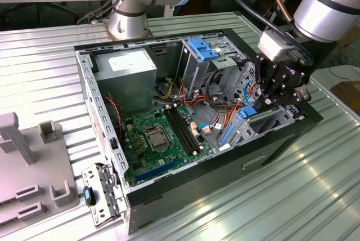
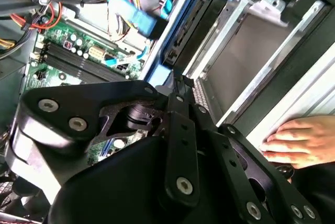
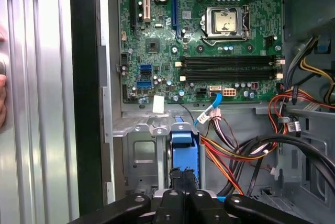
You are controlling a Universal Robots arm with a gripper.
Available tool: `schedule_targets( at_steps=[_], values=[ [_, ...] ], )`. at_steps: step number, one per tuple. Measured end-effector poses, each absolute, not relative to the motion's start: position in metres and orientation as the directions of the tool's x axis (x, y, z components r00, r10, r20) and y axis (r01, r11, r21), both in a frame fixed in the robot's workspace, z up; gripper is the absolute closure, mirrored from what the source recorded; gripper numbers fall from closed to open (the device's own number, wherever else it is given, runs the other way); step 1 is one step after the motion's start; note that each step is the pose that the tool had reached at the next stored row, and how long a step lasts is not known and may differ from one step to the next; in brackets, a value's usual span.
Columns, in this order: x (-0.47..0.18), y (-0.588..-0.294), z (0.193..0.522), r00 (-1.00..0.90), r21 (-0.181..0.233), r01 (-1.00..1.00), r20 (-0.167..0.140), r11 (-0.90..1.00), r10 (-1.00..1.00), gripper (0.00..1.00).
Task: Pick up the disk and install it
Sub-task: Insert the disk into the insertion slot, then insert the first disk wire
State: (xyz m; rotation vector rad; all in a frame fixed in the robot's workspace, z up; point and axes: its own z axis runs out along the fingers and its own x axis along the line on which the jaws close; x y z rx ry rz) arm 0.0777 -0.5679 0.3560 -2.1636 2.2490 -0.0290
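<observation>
Here, one hand point(image 3: 183, 176) sits at one blue-framed disk point(image 3: 184, 141).

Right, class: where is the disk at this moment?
In the first wrist view, the disk sits in the drive cage, between the gripper and the motherboard; that cage is at the exterior view's right end of the computer case.

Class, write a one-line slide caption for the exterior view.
Robot claw poised at the drive cage of an open computer case on a ribbed metal table.
</observation>
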Motion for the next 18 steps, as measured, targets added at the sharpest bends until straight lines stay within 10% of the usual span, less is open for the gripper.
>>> schedule_targets(
  at_steps=[18],
  values=[
    [0.113,-0.568,0.353,-0.039,-0.028,-0.999,-0.002,0.039,-0.999,0.89]
  ],
)
